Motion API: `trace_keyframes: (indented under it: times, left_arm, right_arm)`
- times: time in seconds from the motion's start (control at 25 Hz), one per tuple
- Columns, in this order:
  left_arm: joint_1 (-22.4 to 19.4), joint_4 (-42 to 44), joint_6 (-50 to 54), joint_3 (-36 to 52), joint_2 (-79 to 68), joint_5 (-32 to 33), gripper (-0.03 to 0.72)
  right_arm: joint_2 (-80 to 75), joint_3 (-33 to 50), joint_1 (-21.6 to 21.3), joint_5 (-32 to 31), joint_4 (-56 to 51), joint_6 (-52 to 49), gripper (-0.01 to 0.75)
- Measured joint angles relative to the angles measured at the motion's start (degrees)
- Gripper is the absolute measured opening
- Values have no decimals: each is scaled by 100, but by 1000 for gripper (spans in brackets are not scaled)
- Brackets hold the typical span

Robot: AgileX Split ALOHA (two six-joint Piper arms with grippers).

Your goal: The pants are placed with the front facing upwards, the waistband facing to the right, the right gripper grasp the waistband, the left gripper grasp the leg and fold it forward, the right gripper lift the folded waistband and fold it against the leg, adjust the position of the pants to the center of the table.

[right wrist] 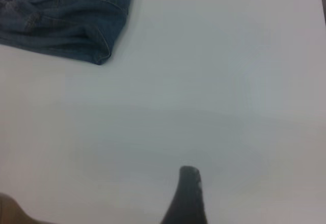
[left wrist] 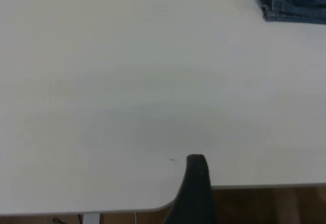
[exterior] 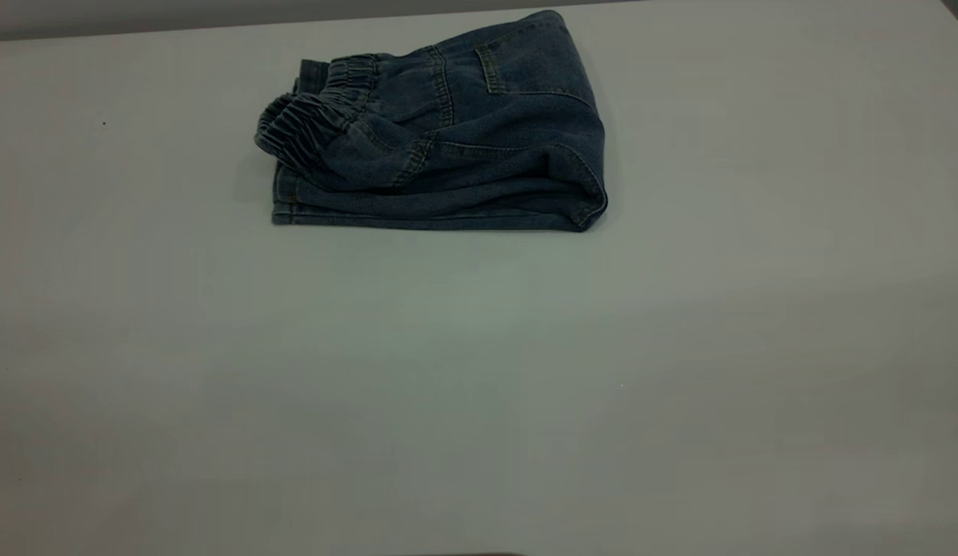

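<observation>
Lying folded, pants [exterior: 448, 131] far from right tool [right wrist: 187, 193]

One pants [exterior: 448, 147], one table [exterior: 479, 386], seemingly two claw tips.

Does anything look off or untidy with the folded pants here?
The pants are folded but lie toward the far edge of the table, not centered. The waistband bunches and overhangs the bundle's left end unevenly. Neither gripper touches them.

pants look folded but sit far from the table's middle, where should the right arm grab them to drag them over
Grip the rounded fold edge of the pants, coming in low from the right. It is the thick stacked side nearest the right gripper. The puckered waistband lies loose on top at the left, so pulling there would likely unfold it.
</observation>
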State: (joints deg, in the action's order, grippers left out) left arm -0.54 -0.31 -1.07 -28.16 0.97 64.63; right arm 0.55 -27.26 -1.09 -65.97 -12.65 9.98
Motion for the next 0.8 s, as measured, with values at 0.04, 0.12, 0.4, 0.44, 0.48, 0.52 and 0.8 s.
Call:
trace_keyframes:
  times: [0.04,0.12,0.4,0.44,0.48,0.52,0.8]
  left_arm:
    - [0,0,0,0,0,0,586]
    - [0,0,0,0,0,0,586]
    - [0,0,0,0,0,0,586]
    - [0,0,0,0,0,0,586]
    - [0,0,5,0,0,0,586]
    - [0,0,5,0,0,0,586]
    - [0,0,5,0,0,0,586]
  right_arm:
    - [0,0,0,0,5,0,557]
    - [0,0,0,0,99,-62,557]
    - [0,0,0,47,835,-884,557]
    - [0,0,0,47,860,-919,557]
    - [0,0,0,47,875,-924,557]
    - [0,0,0,47,881,-924,557]
    - [0,2,0,77,886,-931,557]
